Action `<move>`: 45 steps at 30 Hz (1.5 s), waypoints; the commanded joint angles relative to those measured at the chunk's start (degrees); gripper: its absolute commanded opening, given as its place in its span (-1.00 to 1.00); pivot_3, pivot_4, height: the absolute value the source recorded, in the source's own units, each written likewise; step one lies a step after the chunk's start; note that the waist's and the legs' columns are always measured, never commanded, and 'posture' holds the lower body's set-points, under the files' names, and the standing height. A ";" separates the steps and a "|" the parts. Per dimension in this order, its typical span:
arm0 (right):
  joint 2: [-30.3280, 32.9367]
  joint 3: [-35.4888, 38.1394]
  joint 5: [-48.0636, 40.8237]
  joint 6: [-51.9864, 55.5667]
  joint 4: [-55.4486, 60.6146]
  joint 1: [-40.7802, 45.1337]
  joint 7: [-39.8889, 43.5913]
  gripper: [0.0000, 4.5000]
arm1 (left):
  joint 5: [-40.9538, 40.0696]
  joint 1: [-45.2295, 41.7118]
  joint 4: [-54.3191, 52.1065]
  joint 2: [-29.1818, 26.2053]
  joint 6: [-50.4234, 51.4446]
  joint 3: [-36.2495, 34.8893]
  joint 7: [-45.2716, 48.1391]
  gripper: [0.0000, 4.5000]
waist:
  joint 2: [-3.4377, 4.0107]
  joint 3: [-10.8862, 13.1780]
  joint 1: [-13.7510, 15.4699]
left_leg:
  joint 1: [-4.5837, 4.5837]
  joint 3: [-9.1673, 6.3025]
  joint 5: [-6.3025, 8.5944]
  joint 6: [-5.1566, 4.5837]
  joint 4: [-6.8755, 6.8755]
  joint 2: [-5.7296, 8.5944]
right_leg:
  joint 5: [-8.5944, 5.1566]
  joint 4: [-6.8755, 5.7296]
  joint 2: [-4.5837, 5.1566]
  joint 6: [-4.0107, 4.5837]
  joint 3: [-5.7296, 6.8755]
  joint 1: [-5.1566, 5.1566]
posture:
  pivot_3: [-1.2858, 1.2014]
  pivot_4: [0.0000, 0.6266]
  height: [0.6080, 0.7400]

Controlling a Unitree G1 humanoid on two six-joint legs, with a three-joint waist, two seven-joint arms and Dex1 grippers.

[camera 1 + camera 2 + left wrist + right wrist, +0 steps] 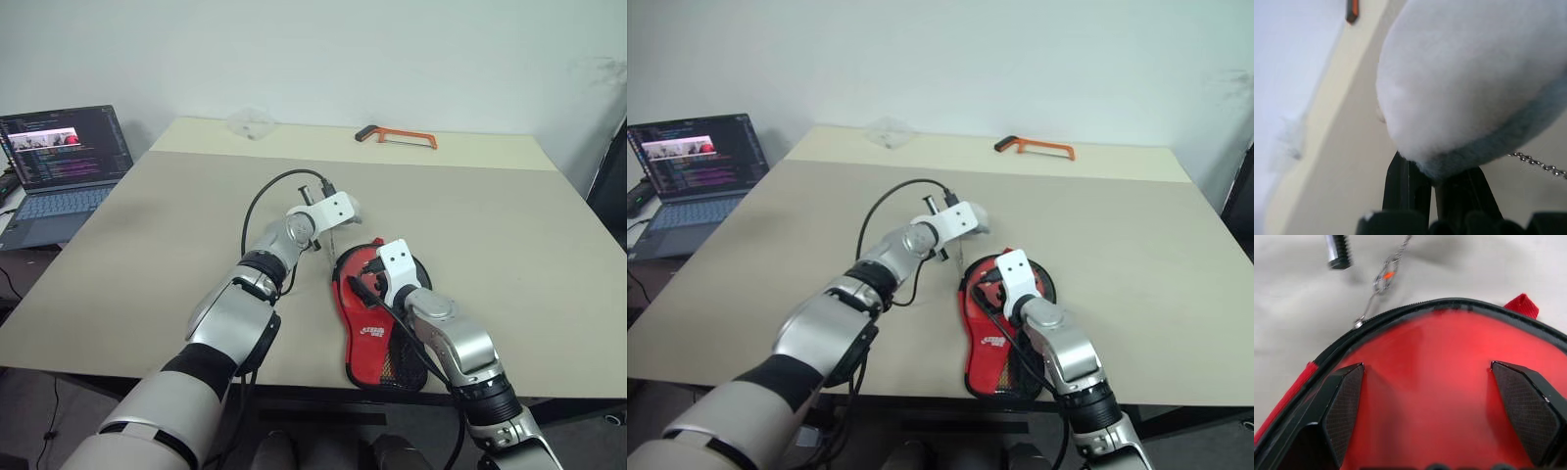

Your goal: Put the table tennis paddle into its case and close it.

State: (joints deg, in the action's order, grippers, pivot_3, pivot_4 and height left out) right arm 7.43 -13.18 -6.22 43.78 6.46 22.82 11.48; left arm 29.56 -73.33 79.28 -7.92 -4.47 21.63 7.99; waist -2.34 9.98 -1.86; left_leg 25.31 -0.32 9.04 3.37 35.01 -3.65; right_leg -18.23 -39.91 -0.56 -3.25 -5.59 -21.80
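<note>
Lying flat near the front edge of the bench (509, 225): the case (364, 338), red side up with a small white logo and a black mesh pocket, black zip edging running round its rounded end. Whether the table tennis paddle is sitting inside cannot be told; nothing of its face or handle is showing apart from the case. Trailing from the zip at the rounded end, a thin bead chain (1382, 279) leading toward a small round white pouch (1474, 73).

Pinching that pouch between closed jaws, the left gripper (1432, 181), hovering just beyond the case's rounded end. Hanging over the case's round part with jaws spread wide and gripping nothing, the right gripper (1442, 406), its fingers (1344, 406) standing above the red fabric.

Resting near the far edge of the bench, an orange-framed hacksaw (397, 136) and a clear crumpled plastic piece (251, 122), both well apart from the case. Sitting off the bench's left side, an open laptop (61, 171).
</note>
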 commanded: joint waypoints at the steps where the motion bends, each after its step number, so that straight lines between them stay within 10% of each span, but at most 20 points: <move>1: -0.15 -2.25 0.34 5.06 -1.64 -3.16 0.77 1.00 | 3.09 -2.99 -0.18 1.12 -1.18 1.86 -4.84 -0.99 | 0.00 0.00 -0.01 | 0.00 0.00 0.00 0.00 0.00 0.00 | 0.00 0.00 0.00 0.00 0.00 0.00 | 0.03 -0.52 1.00; 28: -2.52 -3.10 0.90 9.29 2.78 -5.37 -0.11 1.00 | 22.50 -5.80 0.20 13.07 -22.11 19.67 -30.82 -0.99 | 0.00 0.00 0.23 | 0.04 0.10 0.01 0.02 -0.07 0.06 | -0.01 0.11 0.06 -0.02 -0.07 -0.05 | 0.03 -0.52 1.00; 45: -2.20 -3.75 0.98 9.51 3.11 -6.18 0.51 1.00 | 21.54 -2.34 0.83 13.14 -25.61 19.60 -25.48 -0.99 | 0.02 -0.03 0.22 | 0.07 0.12 0.05 0.08 -0.16 0.06 | -0.01 0.38 0.08 -0.03 -0.05 0.00 | 0.03 -0.52 1.00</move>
State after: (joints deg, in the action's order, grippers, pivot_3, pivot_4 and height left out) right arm 5.33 -15.25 -5.18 49.03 14.82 18.74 11.32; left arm 53.52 -74.98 82.96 2.63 -29.53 42.98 -18.66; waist -2.33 9.95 -1.64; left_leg 25.37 -0.20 9.09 3.45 34.86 -3.60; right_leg -18.24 -39.54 -0.48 -3.28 -5.64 -21.80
